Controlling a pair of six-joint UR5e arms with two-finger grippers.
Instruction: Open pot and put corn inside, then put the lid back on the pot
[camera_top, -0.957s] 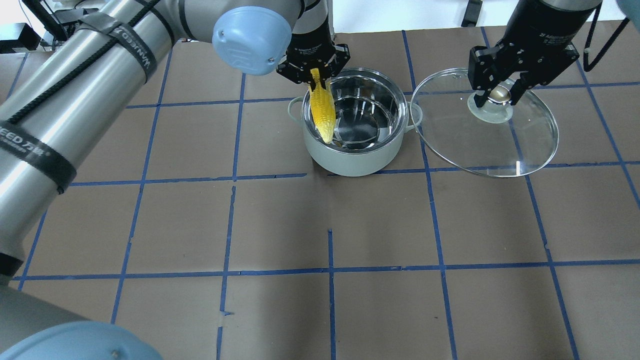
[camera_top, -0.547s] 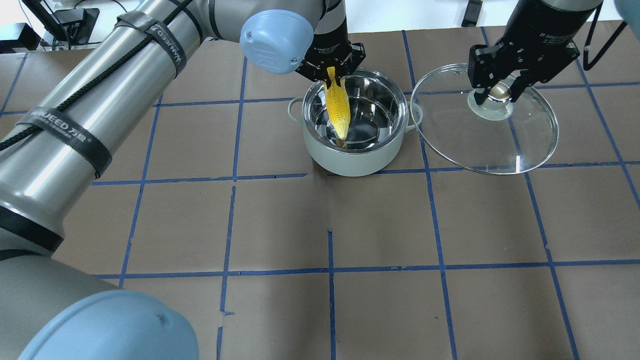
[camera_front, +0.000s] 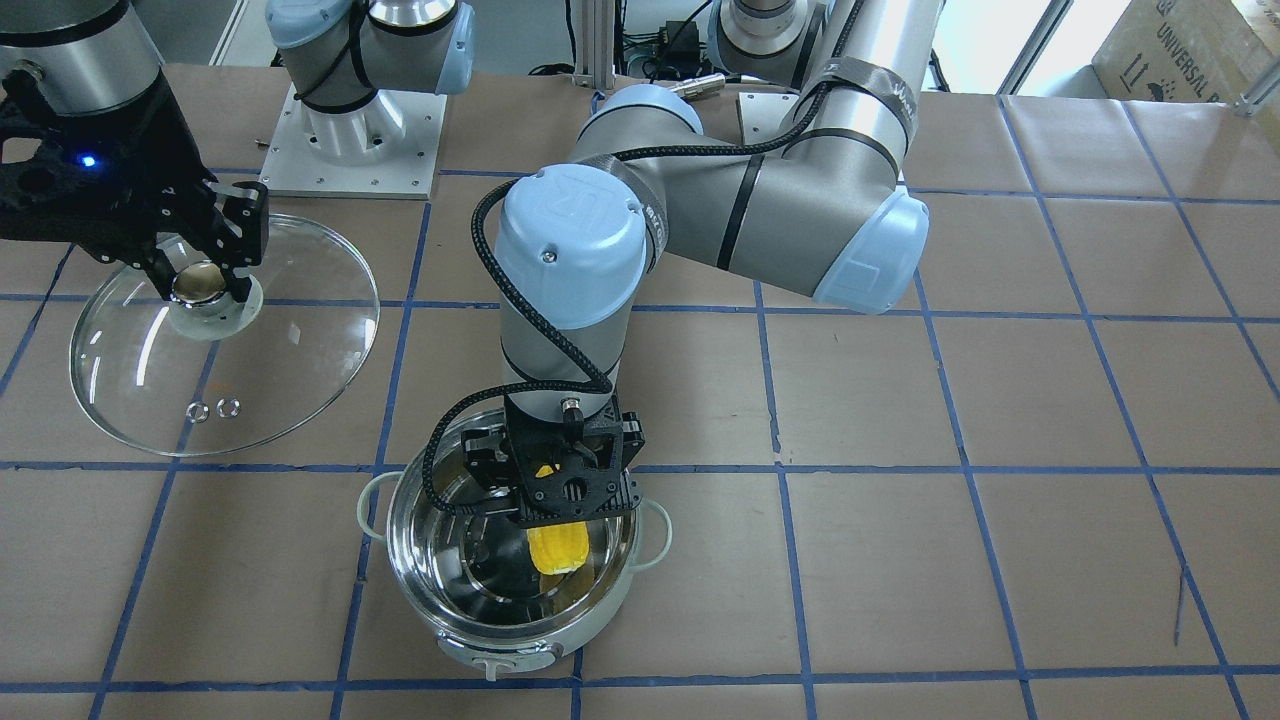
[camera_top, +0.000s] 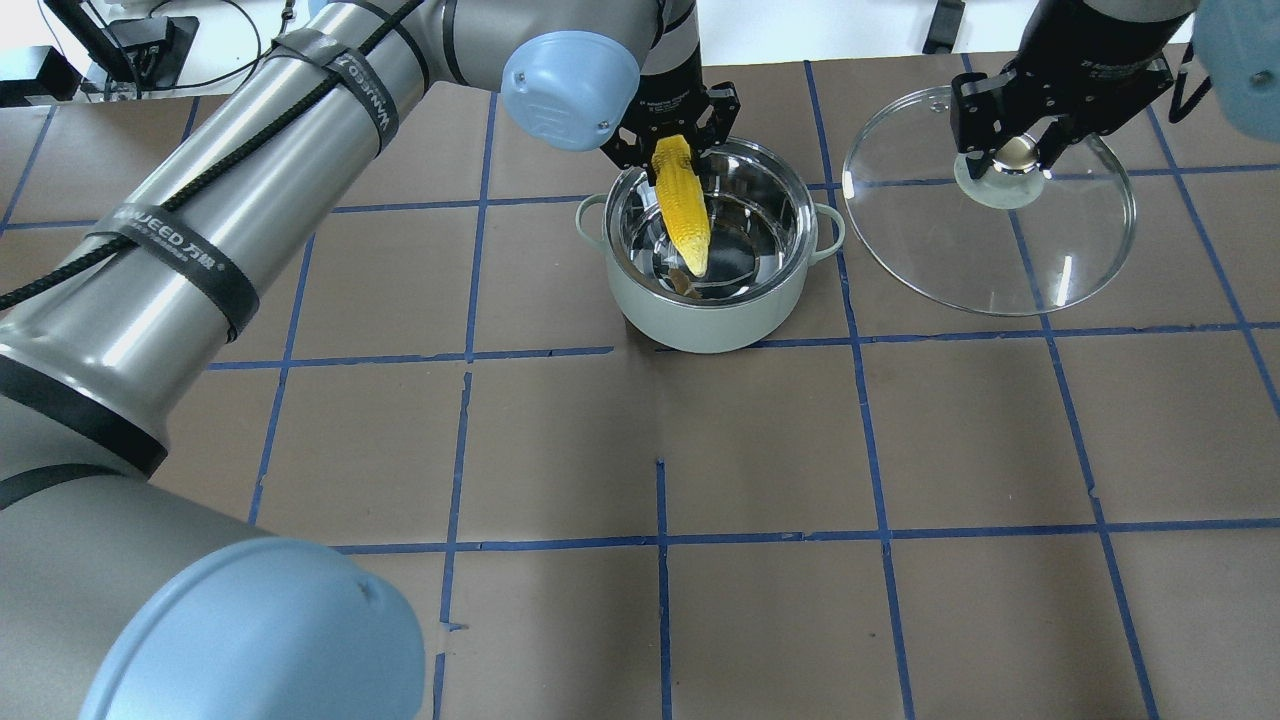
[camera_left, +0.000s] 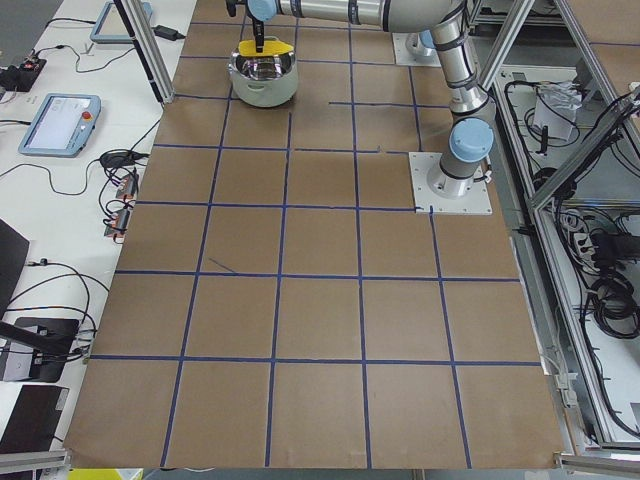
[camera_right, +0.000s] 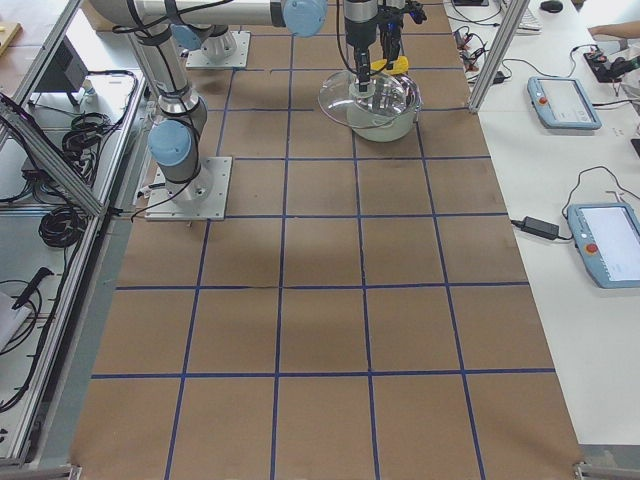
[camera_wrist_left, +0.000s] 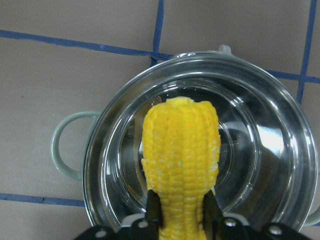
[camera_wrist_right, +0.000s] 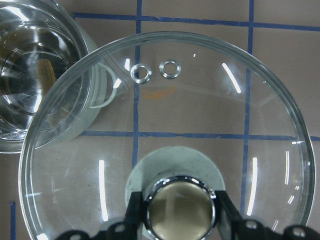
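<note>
The pot (camera_top: 712, 318) stands open on the table, pale outside, shiny steel inside (camera_front: 480, 580). My left gripper (camera_top: 672, 150) is letting go of the yellow corn (camera_top: 684, 205) point-down over the pot's opening; the corn also shows in the left wrist view (camera_wrist_left: 181, 160) and the front view (camera_front: 557, 547). My right gripper (camera_top: 1012, 155) is shut on the brass knob (camera_wrist_right: 180, 212) of the clear glass lid (camera_top: 1060, 250), held in the air to the pot's right. The lid also shows in the front view (camera_front: 290, 370), with its two vent rings (camera_wrist_right: 155, 71).
The table is covered in brown paper (camera_top: 760, 450) with a grid of blue tape lines. The left arm's long links (camera_top: 250, 210) stretch across the table's left half. Tablets and cables lie on side benches (camera_right: 590, 150).
My left gripper has moved the corn right, from over the pot's left rim to over its middle. My right gripper has carried the lid a little farther forward and to the right.
</note>
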